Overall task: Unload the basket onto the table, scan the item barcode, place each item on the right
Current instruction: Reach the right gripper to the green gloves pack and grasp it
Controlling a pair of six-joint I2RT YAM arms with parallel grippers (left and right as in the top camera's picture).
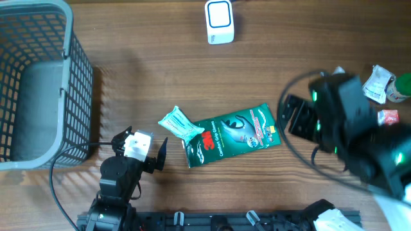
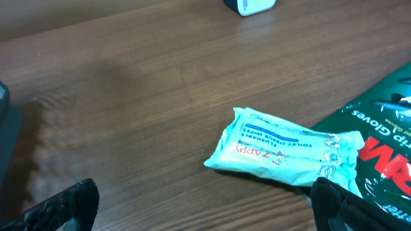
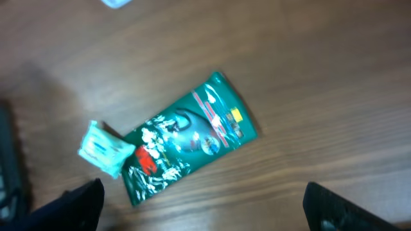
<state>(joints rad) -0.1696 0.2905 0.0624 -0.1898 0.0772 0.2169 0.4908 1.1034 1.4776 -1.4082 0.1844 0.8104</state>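
A white barcode scanner [image 1: 219, 21] stands at the back of the wooden table, and its base shows at the top of the left wrist view [image 2: 250, 5]. A pale teal tissue pack [image 1: 180, 124] [image 2: 282, 151] [image 3: 103, 149] lies mid-table, with its right end overlapping a green glove packet [image 1: 234, 133] [image 2: 379, 147] [image 3: 186, 138]. My left gripper [image 1: 142, 144] [image 2: 205, 208] is open just left of the tissue pack, low over the table, holding nothing. My right gripper [image 1: 292, 117] [image 3: 202, 208] is open and empty, raised to the right of the glove packet; it looks blurred.
A grey wire basket [image 1: 38, 83] [image 3: 9, 167] fills the left side. Small packets [image 1: 379, 83] and a green item [image 1: 401, 86] lie at the right edge, behind the right arm. A black cable loops above the table from that arm.
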